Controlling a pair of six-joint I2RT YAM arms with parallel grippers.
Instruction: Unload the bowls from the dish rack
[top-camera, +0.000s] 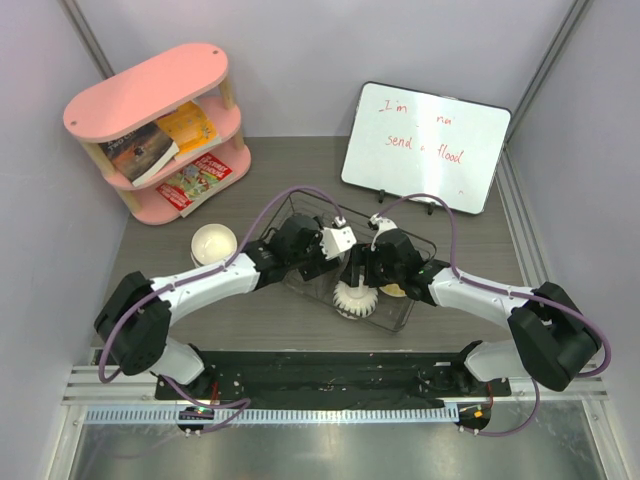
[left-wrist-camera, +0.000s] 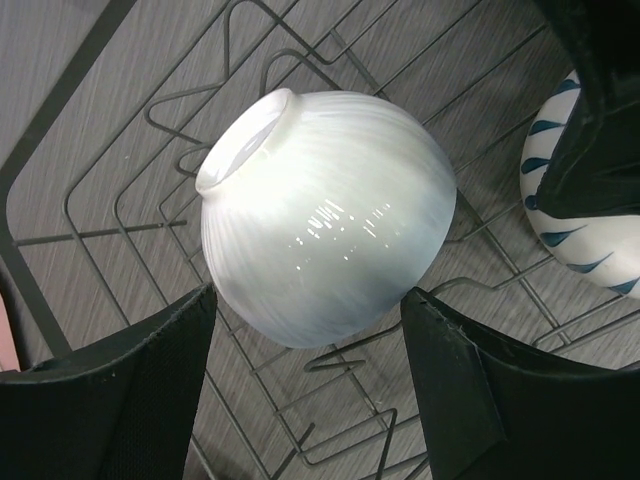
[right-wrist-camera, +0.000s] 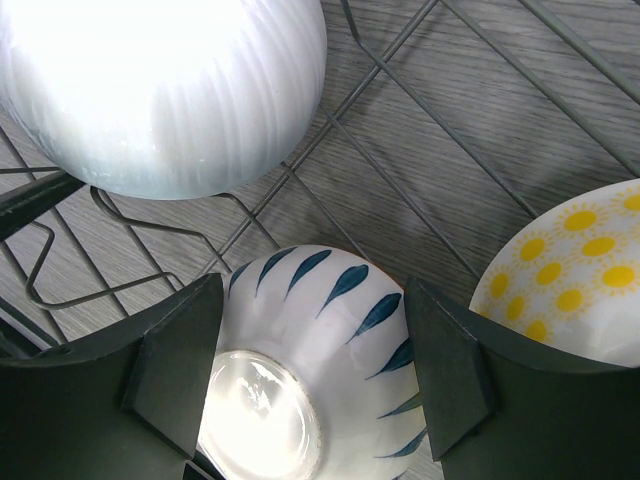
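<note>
Bowls sit in the black wire dish rack (left-wrist-camera: 62, 98) at the middle of the surface (top-camera: 260, 325). The white ribbed bowl (left-wrist-camera: 325, 215) lies tipped on its side among the prongs, its foot turned to the upper left in the left wrist view. Just beside it is the blue-and-white bowl (right-wrist-camera: 330, 330), and next to that the yellow patterned bowl (right-wrist-camera: 570, 280), cut off by the edge of the right wrist view. The cream bowl (top-camera: 213, 243) stands upright outside the rack, on the surface to its left.

The left end effector (left-wrist-camera: 310, 300) has its jaws spread wide, one finger on each side of the white ribbed bowl; whether the pads touch it cannot be told. The right end effector (right-wrist-camera: 312, 300) is spread just as wide, straddling the blue-and-white bowl, contact equally unclear.

A pink shelf (top-camera: 150, 90) with books stands in the far left corner, and a whiteboard (top-camera: 425, 145) with red writing leans at the back right
</note>
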